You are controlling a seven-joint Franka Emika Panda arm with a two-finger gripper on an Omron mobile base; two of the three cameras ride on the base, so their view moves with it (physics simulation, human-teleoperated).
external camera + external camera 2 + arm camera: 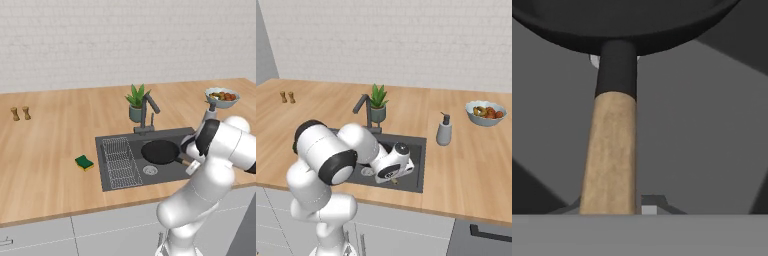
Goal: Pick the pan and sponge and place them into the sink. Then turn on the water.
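While the pan (160, 151) is in the sink (112, 184), the gripper (612, 207) is open around its wooden handle.

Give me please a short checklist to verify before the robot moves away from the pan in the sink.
1. Pan is in the sink basin: ok.
2. Hand is open around the pan's wooden handle: ok.
3. Pan already rests on the sink bottom: cannot tell.
4. Pan is apart from the wire rack: ok.
5. Faucet is not running yet: ok.
6. Sponge is in the sink: not ok, it lies on the counter left of the sink.
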